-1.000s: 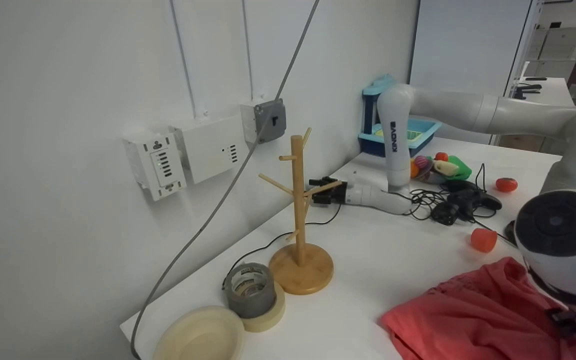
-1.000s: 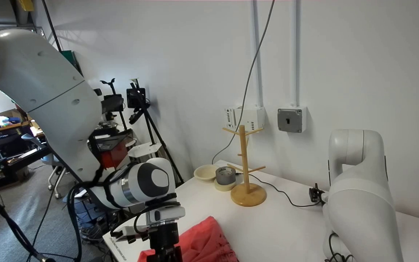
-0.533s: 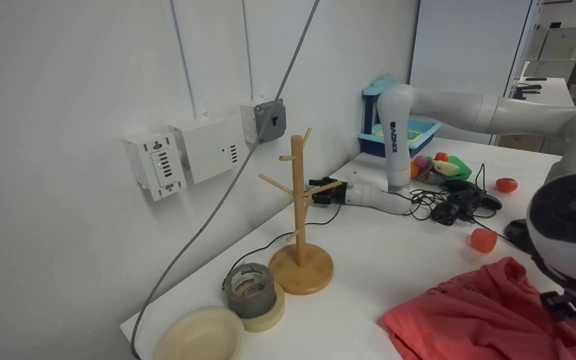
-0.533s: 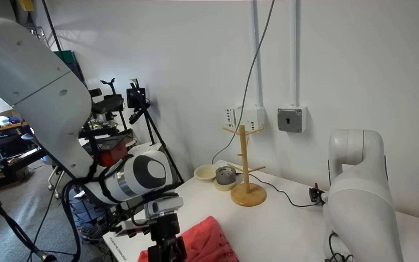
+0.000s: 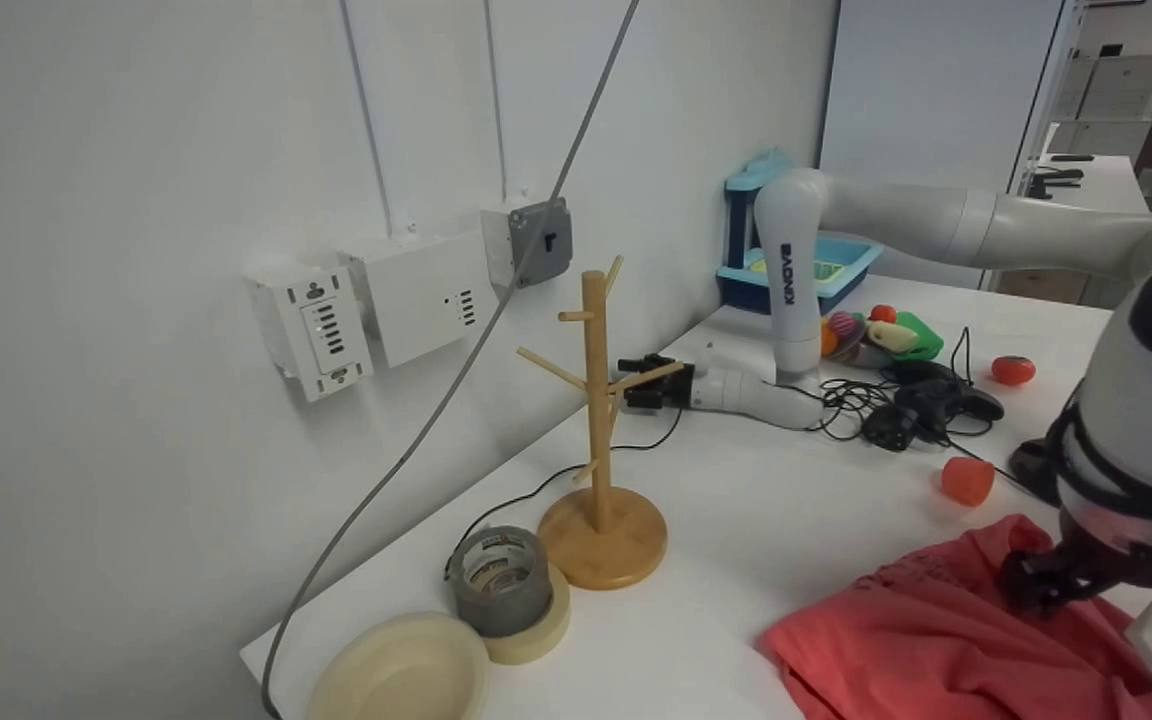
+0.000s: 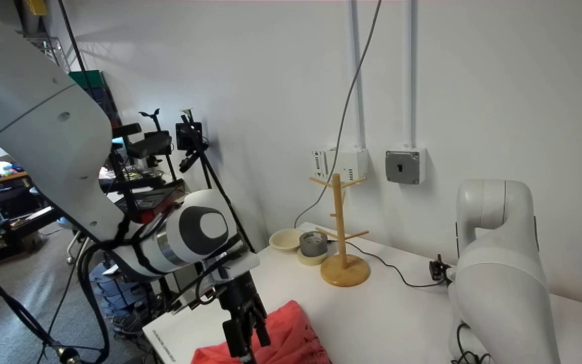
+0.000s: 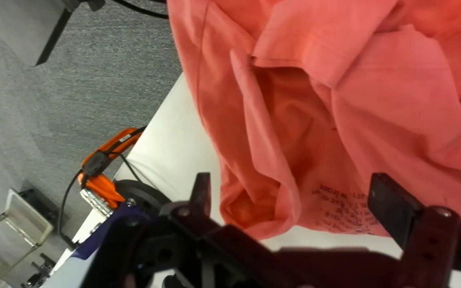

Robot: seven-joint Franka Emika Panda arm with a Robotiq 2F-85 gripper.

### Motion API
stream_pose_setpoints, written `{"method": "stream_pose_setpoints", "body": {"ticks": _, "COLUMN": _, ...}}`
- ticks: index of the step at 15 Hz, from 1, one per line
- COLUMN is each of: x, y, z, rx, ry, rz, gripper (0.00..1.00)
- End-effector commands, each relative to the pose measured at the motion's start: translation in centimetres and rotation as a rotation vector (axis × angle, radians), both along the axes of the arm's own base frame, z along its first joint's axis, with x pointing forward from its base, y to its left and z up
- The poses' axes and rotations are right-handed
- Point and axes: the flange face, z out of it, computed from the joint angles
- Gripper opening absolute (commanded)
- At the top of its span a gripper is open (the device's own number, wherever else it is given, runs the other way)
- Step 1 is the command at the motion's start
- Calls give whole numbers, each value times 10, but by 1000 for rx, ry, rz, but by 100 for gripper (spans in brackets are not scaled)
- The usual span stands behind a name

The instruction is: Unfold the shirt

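Note:
The shirt (image 5: 916, 640) is a crumpled coral-red garment on the white table, and it also shows in an exterior view (image 6: 293, 333). In the wrist view the shirt (image 7: 398, 88) has loose folds, an open rolled edge at lower middle and small dark print near its hem. My gripper (image 7: 290, 184) is open, with its two fingers wide apart and no cloth held between them. In both exterior views the gripper (image 5: 1031, 590) (image 6: 248, 341) is over the shirt, tilted. Whether the fingertips touch the cloth I cannot tell.
A wooden mug tree (image 5: 596, 420), tape rolls (image 5: 504, 580) and a cream bowl (image 5: 401, 670) stand along the wall side. An orange-red cup (image 5: 966, 480) and a black controller (image 5: 926, 405) lie beyond the shirt. A second arm (image 6: 503, 283) rests nearby. The table edge (image 7: 166, 108) is beside the shirt.
The arm has moved and the gripper has tilted; in an exterior view it has shifted left and up over the shirt. The shirt looks unchanged.

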Motion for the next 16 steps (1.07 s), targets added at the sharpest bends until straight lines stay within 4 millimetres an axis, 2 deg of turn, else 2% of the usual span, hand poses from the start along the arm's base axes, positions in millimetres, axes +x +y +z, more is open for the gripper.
{"method": "stream_pose_setpoints", "body": {"ticks": 1, "x": -7, "y": -10, "z": -10, "rx": 89, "ry": 2, "rz": 47, "gripper": 100}}
{"method": "stream_pose_setpoints", "body": {"ticks": 2, "x": -8, "y": -11, "z": -12, "rx": 96, "ry": 11, "rz": 50, "gripper": 100}}
{"method": "stream_pose_setpoints", "body": {"ticks": 3, "x": -4, "y": -4, "z": -9, "rx": 56, "ry": 1, "rz": 31, "gripper": 100}}
{"method": "stream_pose_setpoints", "body": {"ticks": 12, "x": -7, "y": -7, "z": -14, "rx": 70, "ry": 13, "rz": 39, "gripper": 100}}
{"method": "stream_pose_setpoints", "body": {"ticks": 16, "x": -5, "y": -10, "z": -31, "rx": 57, "ry": 44, "rz": 47, "gripper": 100}}
